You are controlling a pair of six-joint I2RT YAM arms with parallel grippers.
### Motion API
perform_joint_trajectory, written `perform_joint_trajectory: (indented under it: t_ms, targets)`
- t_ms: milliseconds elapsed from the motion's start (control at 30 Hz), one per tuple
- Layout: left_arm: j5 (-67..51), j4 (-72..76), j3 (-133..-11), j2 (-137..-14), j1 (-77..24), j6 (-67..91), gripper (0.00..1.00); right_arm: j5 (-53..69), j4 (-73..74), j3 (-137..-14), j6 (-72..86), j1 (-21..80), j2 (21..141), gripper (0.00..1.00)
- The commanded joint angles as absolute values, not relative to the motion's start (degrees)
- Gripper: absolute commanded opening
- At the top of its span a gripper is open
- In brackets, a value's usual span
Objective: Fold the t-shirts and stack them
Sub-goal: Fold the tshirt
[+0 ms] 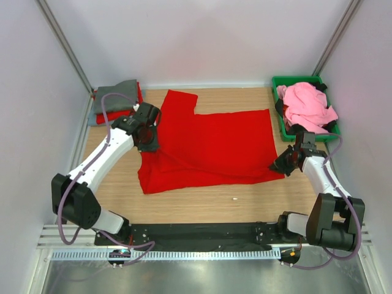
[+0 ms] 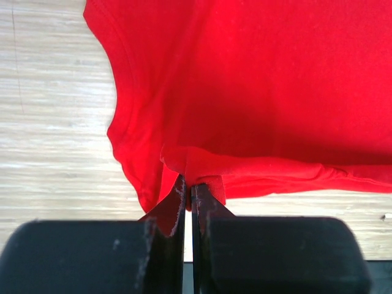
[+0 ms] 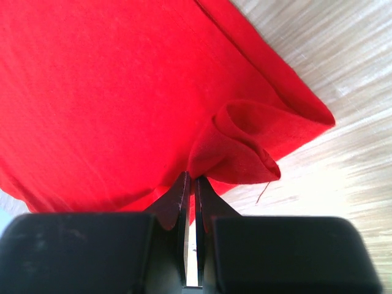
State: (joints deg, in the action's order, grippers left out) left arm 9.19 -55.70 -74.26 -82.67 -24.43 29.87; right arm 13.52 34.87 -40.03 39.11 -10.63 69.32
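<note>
Lying spread across the middle of the wooden surface (image 1: 202, 208), the large red t-shirt (image 1: 214, 144) is mostly flat, with one sleeve (image 1: 180, 101) reaching toward the far edge and its near left part bunched into a thicker fold. The left gripper (image 1: 149, 136) sits at the shirt's left edge. In the left wrist view its jaws are pressed nearly together on a folded hem of the red cloth, which is pinched right at the fingertips (image 2: 174, 205). The right gripper (image 1: 284, 164) is at the shirt's near right corner. The right wrist view shows its jaws likewise closed tight on a small puckered lump of the same red cloth, with a loose thread (image 3: 263, 193) hanging beside it. Both arms hold the one shirt, at opposite sides.

At the far left corner of the surface a grey t-shirt (image 1: 117, 92) rests folded on top of a folded red t-shirt (image 1: 113, 115), just beside the left arm's wrist. At the far right stands a green bin (image 1: 295, 79) holding a crumpled pink t-shirt (image 1: 309, 103) with dark cloth (image 1: 296, 128) under and around it. A tiny white speck (image 1: 234, 199) lies on the bare wood close to the shirt's near hem.
</note>
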Motion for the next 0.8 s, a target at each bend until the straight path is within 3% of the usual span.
perform_joint_trajectory:
  t_ms: [0,633,767]
  targets:
    - [7.91,-53.79,-76.81,-84.81,-23.38,27.25,0.00,14.76,32.26,-43.24,37.88,-10.81,71.09,0.08]
    - [9.93,-53.53,-79.71,-91.40,-19.60,25.40,0.00,16.17,29.18,-50.54,36.83,-9.75,83.67,0.13]
    - [10.28,-53.17,-79.98,-93.25,-19.16,25.40,0.00,16.00,28.39,-52.29,36.91,-9.40,86.65,0.20]
